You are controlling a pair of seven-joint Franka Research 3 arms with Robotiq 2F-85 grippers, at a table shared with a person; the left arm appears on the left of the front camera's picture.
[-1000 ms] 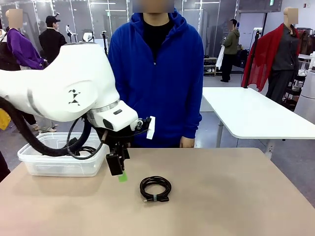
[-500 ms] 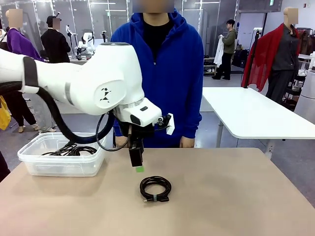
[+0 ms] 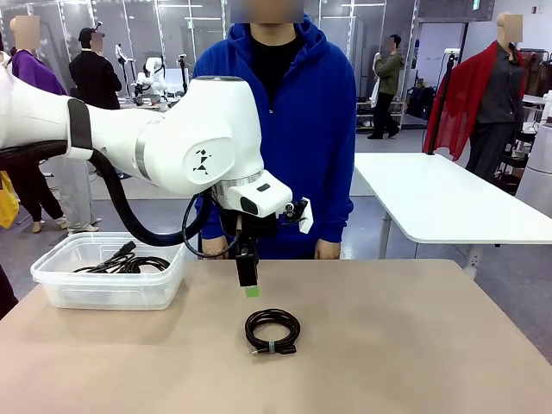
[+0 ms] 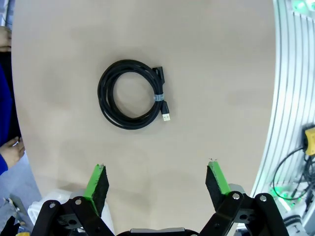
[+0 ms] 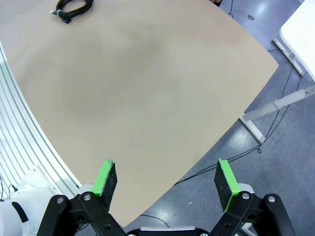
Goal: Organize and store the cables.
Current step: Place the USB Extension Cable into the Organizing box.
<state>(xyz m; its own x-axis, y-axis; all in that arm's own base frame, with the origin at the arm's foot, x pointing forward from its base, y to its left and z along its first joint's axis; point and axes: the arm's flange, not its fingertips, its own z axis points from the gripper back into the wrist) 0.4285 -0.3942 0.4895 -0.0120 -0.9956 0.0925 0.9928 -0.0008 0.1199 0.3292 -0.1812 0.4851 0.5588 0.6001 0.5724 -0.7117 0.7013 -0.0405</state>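
Observation:
A thin black cable coil (image 3: 272, 331) with a small tie lies on the tan table, also seen in the left wrist view (image 4: 133, 94) and far off in the right wrist view (image 5: 74, 9). My left gripper (image 3: 249, 286) hangs well above the table, just behind and left of the coil, open and empty (image 4: 157, 179). More black cables (image 3: 121, 262) lie in the clear plastic bin (image 3: 65, 290) at the table's left. My right gripper (image 5: 167, 179) is open over the table's right part, holding nothing.
A person in a blue hoodie (image 3: 285, 129) stands at the far edge, a hand (image 3: 327, 250) resting at the table. A white table (image 3: 448, 203) stands behind on the right. The table's edge (image 5: 216, 125) runs under my right gripper.
My left arm has swung right from the bin toward the coil, gripper empty. The coil has not moved.

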